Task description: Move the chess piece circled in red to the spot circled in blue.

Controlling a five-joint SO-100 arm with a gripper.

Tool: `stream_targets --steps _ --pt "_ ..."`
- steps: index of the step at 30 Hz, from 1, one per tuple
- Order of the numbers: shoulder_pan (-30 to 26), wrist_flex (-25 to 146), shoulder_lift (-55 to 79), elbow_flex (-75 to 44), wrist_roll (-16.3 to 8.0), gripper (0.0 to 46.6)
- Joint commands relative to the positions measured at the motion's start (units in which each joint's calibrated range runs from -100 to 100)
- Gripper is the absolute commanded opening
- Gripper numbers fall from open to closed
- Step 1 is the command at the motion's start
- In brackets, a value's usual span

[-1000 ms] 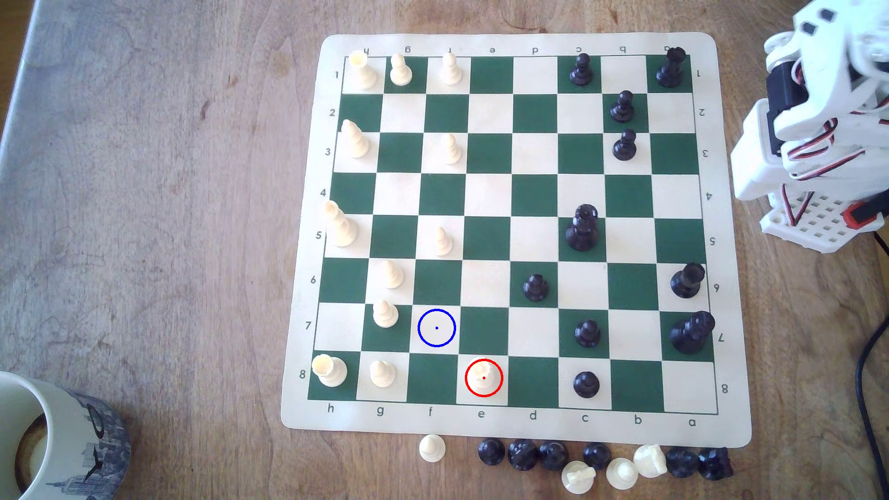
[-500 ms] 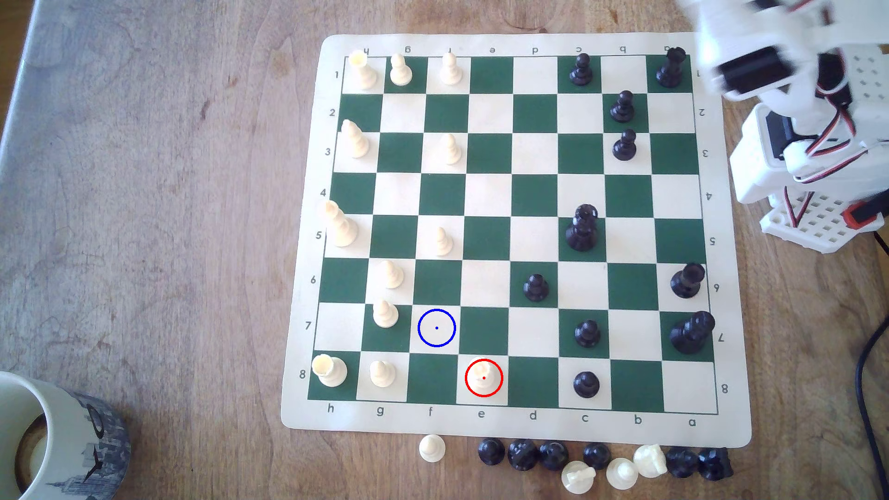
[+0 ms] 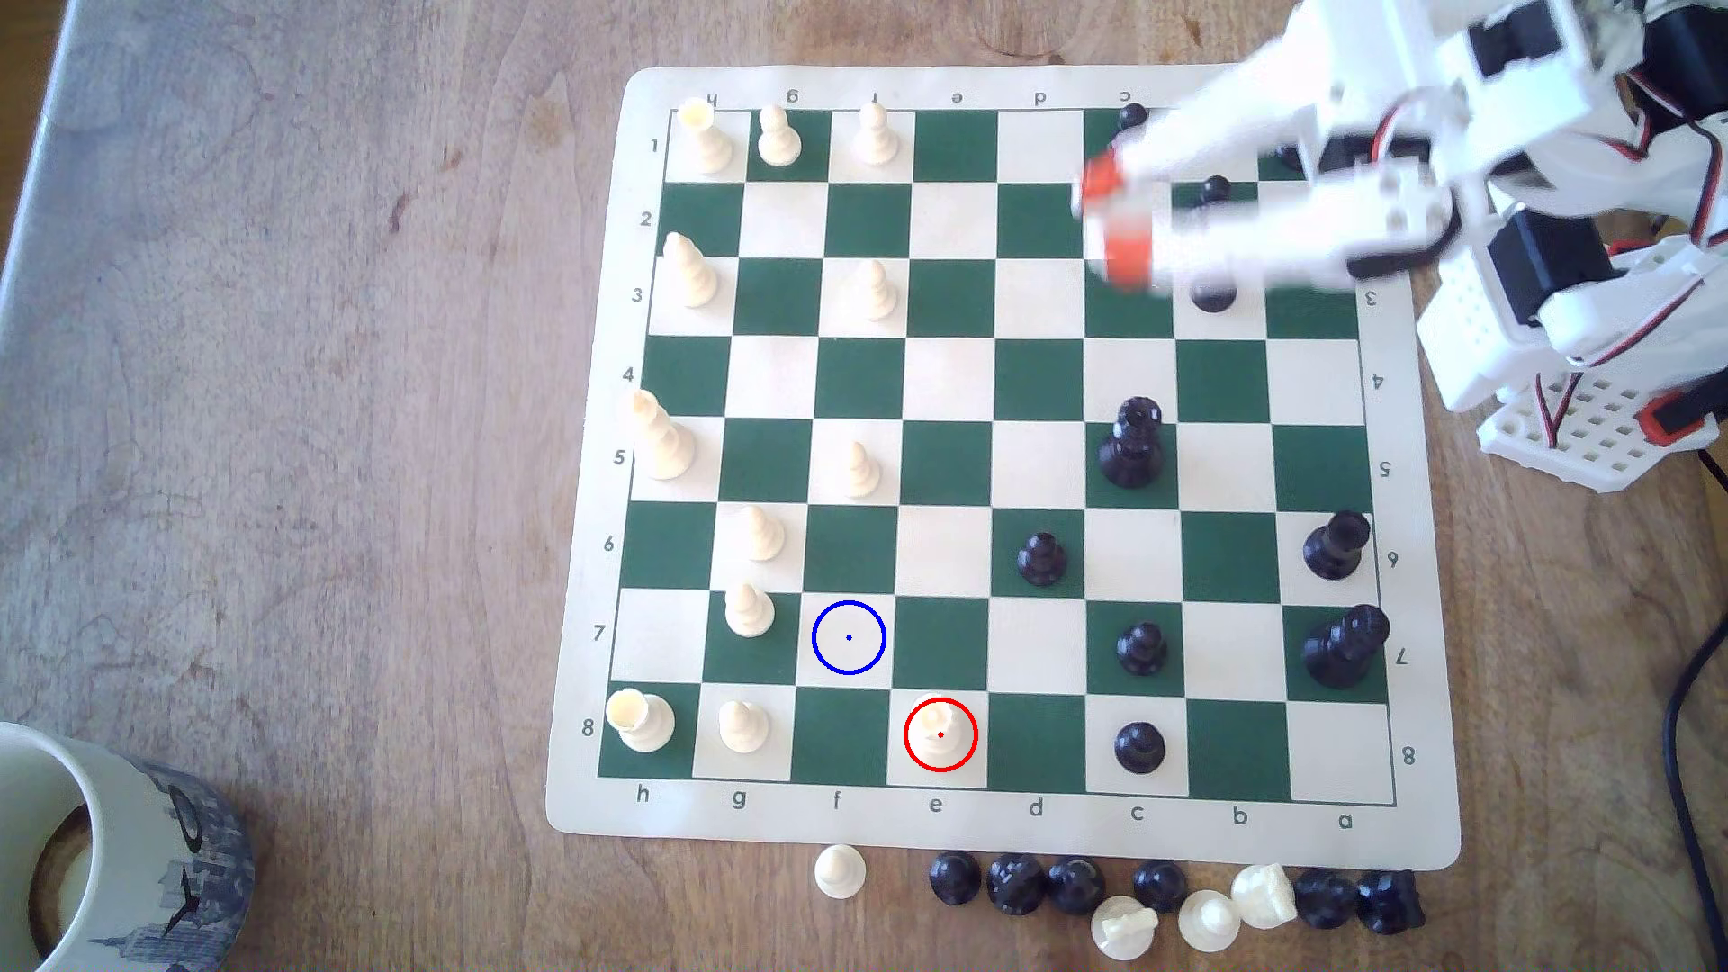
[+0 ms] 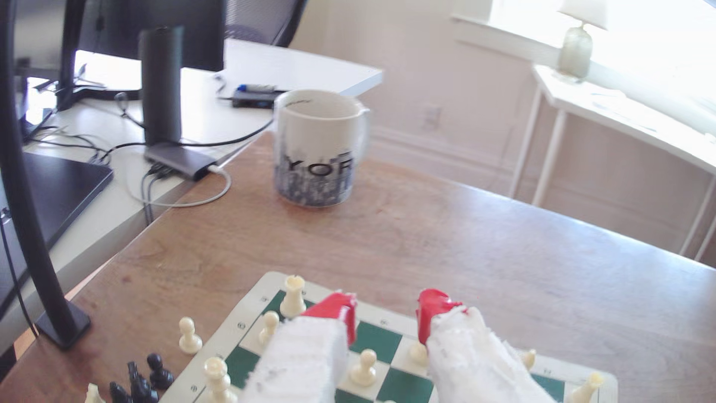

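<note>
Board: flat vinyl mat of green and cream squares [image 3: 1047, 822] on a worn wooden table [image 3: 327, 421]. Piece: tall cream-white plastic chess piece with wide round base and knobby crown [image 3: 941, 734], upright inside the red ring, lower centre of the exterior view. Target: cream square ringed in blue [image 3: 848, 637], diagonally adjacent, bare. Pincer: white printed gripper with red-orange tips [image 3: 1108, 220], blurred, upper right, jaws apart, holding nothing, well apart from the piece.

Wooden table [image 3: 327, 421] carries chessboard [image 3: 944, 832], mug [image 3: 122, 841], captured pieces [image 3: 1159, 893].
</note>
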Motion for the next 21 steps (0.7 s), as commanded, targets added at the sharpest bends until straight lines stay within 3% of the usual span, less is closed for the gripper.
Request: stream_targets --steps 1,4,15,21 --pt "-3.18 4.53 11.15 -12.27 -1.27 12.5" --pt "-4.98 8.54 19.13 -16.71 -3.47 14.8" --pt "-12.80 11.65 37.13 -26.23 -4.79 15.3" --pt "-15.30 9.61 54.53 -34.75 -5.62 14.9"
